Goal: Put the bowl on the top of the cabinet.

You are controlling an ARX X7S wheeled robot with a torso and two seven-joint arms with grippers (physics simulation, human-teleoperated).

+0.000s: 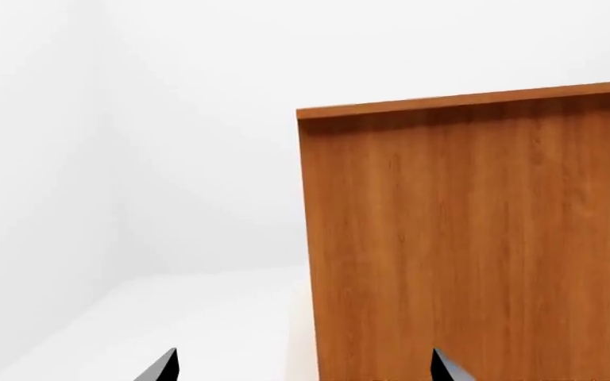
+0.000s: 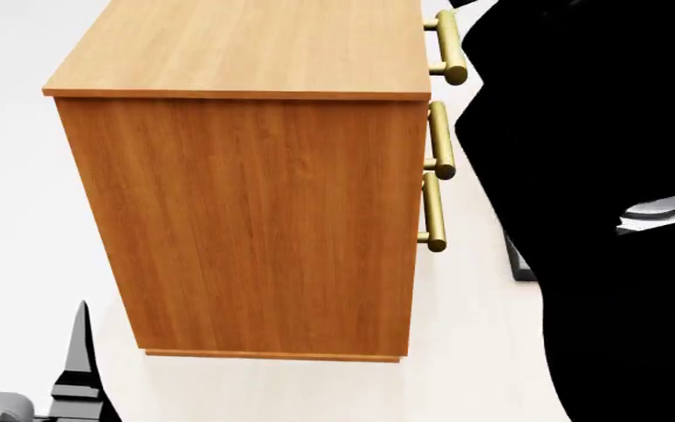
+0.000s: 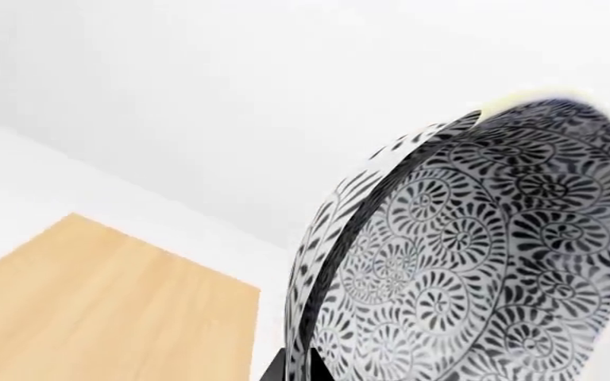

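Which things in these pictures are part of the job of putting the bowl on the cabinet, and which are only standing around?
Part of the job:
- the bowl, close to the right wrist camera and steeply tilted
- the cabinet, its flat top bare where visible
- the right arm, a dark mass beside the cabinet

Only around:
- the left gripper, open and empty
- the white floor
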